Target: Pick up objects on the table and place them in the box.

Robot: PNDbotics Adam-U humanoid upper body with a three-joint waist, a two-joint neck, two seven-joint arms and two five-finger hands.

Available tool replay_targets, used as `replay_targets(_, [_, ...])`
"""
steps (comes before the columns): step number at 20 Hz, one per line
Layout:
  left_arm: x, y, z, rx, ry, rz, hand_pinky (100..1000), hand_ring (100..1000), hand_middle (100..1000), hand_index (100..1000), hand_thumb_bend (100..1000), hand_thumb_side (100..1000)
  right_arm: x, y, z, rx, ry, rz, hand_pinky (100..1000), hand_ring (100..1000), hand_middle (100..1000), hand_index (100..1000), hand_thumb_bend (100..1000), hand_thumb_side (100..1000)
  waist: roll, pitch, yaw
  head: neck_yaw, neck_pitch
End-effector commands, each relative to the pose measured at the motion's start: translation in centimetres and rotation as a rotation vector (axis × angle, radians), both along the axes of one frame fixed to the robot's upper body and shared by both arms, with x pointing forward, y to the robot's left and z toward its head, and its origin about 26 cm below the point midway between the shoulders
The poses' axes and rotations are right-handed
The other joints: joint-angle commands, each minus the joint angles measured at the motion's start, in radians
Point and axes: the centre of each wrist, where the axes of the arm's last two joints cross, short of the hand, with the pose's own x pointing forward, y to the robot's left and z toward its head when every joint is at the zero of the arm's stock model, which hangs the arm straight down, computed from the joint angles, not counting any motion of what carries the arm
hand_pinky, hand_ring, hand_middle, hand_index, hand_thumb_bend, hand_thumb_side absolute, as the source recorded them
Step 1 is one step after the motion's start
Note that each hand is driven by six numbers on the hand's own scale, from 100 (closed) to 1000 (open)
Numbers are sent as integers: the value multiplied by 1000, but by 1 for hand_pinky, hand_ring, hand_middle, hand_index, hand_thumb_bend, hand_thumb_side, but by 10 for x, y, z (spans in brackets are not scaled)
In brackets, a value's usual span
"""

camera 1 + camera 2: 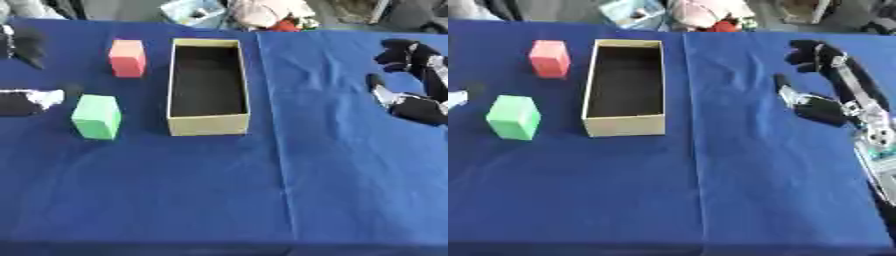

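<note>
pink block (128,58) | green block (96,116) | tan box (207,124) (black inside) | blue tablecloth (332,175) | black-and-silver right hand (820,82)

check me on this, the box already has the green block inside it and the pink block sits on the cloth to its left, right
Not quite: the box is empty, as the left eye view shows. The green block stands on the cloth to the box's left, nearer than the pink block, which does sit left of it.

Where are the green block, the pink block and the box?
green block (96,116), left eye view, on its front face.
pink block (128,58), left eye view, on its front face.
box (208,124), left eye view, on its near wall.
</note>
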Motion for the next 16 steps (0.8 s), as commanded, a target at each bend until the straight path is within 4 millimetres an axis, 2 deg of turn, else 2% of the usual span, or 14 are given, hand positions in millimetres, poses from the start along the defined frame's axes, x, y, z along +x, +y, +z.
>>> replay_targets(1, [-1,5,12,40,-25,9,613,498,518,701,667,144,1,-4,10,-4,-26,-5,761,779,682,876,210,278,3,-15,0,-1,-3])
replay_targets(16, [-1,6,14,86,-14,5,626,515,538,717,685,157,1,-4,10,-6,-25,-4,761,779,682,876,203,280,10,-16,2,-1,-3])
